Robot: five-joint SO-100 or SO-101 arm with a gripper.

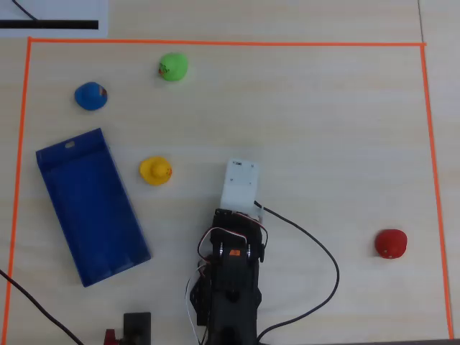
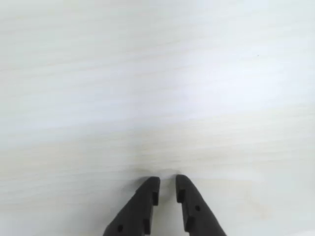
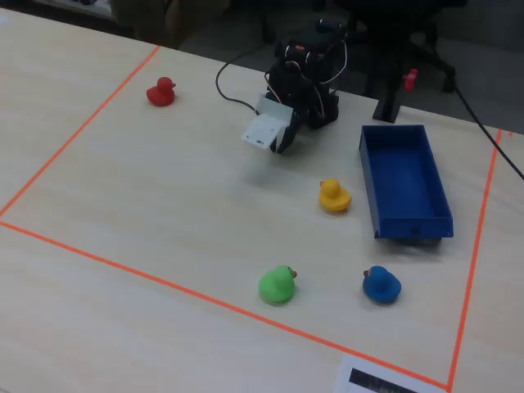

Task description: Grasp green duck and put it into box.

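Note:
The green duck [image 1: 172,67] stands near the far tape line in the overhead view, and at the front in the fixed view [image 3: 277,285]. The dark blue box [image 1: 90,208] lies empty at the left; it is at the right in the fixed view [image 3: 404,176]. My gripper [image 2: 167,183] rests on bare table near the arm's base, far from the duck. Its dark fingers stand almost together with nothing between them. In the overhead view the white wrist housing [image 1: 239,183] hides the fingers.
A yellow duck [image 1: 155,171] sits between the arm and the box. A blue duck [image 1: 90,95] sits left of the green one. A red duck [image 1: 391,244] is far right. Orange tape [image 1: 215,43] frames the area. A black cable [image 1: 323,251] loops right of the arm.

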